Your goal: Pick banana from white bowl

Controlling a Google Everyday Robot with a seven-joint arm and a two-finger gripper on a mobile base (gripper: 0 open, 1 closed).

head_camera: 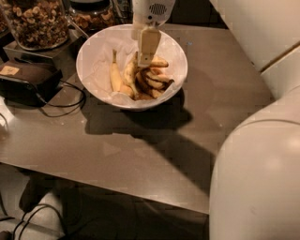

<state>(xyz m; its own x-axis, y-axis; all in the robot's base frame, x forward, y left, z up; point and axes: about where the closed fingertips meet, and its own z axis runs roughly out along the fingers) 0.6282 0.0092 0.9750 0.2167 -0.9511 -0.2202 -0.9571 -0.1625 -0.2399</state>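
over the white bowl (96,51), arm (152,9) pointing straight down, pincer (146,60) low inside its rim; open or closed, cannot tell

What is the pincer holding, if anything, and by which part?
Cannot be told: the pincer hangs inside the white bowl over the banana pile, and no hold on any banana shows.

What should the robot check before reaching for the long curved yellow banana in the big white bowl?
1. The gripper is above the round white bowl: ok.
2. The long curved yellow banana lies unobstructed on the bowl's left side: ok.
3. The gripper lines up with that banana: not ok; it hangs to the right, over the small browned bananas.
4. The gripper touches fruit: cannot tell.
5. The glass jar of nuts and the black box with cables sit outside the bowl: ok.
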